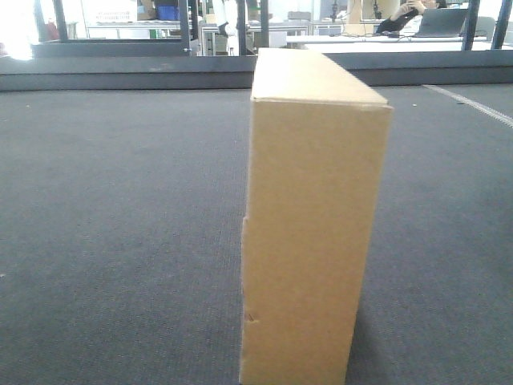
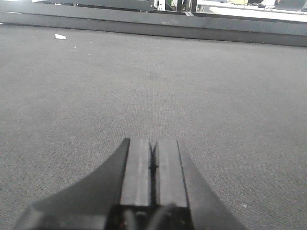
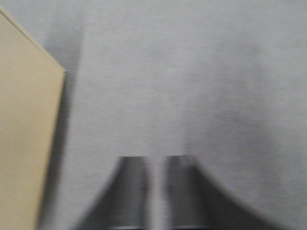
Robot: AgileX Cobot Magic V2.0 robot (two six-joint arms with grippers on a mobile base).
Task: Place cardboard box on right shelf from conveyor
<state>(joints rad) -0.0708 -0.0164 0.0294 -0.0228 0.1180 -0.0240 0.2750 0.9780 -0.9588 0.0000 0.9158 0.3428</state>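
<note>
Nothing lifted yet: cardboard box (image 1: 313,233) stands on the conveyor (image 1: 120,200).
My left gripper (image 2: 153,165) is clenched, empty; right gripper (image 3: 156,191) near the box, too blurred to call.

Seated person (image 1: 409,12) beside an open laptop (image 1: 441,22), blue bins (image 1: 167,12) far back left.

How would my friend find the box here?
Find the wide dark grey conveyor, like a carpet across the whole view. In its middle stands the cardboard box, upright, tall and slim. It is the only plain tan thing on all that grey.
</note>
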